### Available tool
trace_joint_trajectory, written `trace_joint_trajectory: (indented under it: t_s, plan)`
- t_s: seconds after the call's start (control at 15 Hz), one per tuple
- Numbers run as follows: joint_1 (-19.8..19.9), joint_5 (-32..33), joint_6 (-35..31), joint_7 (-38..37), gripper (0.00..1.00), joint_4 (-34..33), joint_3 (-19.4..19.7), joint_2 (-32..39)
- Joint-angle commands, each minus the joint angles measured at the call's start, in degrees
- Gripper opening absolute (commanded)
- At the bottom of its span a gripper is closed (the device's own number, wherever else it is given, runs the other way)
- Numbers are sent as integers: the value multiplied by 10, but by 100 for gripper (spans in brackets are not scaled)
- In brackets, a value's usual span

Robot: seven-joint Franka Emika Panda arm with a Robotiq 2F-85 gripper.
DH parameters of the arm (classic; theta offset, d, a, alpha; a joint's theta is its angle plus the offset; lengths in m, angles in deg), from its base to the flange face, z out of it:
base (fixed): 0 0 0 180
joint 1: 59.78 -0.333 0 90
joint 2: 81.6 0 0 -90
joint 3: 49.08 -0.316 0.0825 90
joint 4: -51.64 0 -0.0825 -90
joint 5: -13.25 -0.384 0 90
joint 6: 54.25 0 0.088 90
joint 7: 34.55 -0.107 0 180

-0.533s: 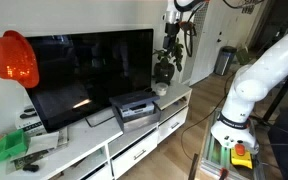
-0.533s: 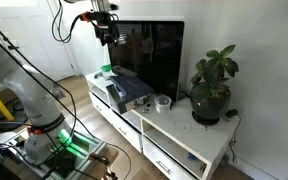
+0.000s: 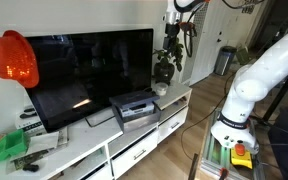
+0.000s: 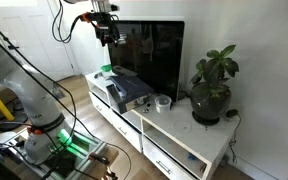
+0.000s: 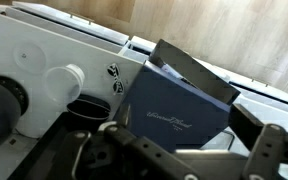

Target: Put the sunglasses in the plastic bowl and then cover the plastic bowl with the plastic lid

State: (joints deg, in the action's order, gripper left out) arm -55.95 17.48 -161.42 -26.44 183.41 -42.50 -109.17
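Observation:
My gripper (image 4: 106, 32) hangs high above the white TV cabinet, in front of the TV; it also shows in an exterior view (image 3: 174, 35). In the wrist view the gripper (image 5: 189, 152) is open and empty, with the dark fingers (image 5: 274, 150) spread over the grey box. The small whitish plastic bowl (image 5: 64, 82) stands on the cabinet top far below, also seen in an exterior view (image 4: 164, 101). A dark round thing (image 5: 84, 108) lies beside the bowl; I cannot tell if it is the lid. Small dark bits (image 5: 115, 78) lie near it, too small to name as sunglasses.
A grey box (image 4: 124, 92) with a blue-grey lid (image 5: 179, 105) sits on the white cabinet (image 4: 184, 135). A potted plant (image 4: 212, 88) stands at one end. The TV (image 3: 89, 70) stands behind. A red object (image 3: 12, 60) and a green object (image 3: 9, 148) are at the other end.

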Motion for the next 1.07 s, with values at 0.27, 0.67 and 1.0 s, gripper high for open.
trace_joint_trajectory:
  t_s: [0.27, 0.67, 1.0]
  plan:
    - [49, -3, -204, 109, 100, 63, 85, 152]
    - [75, -40, -346, 189, 100, 98, 114, 221]
    - [78, -48, -362, 195, 100, 97, 115, 239]
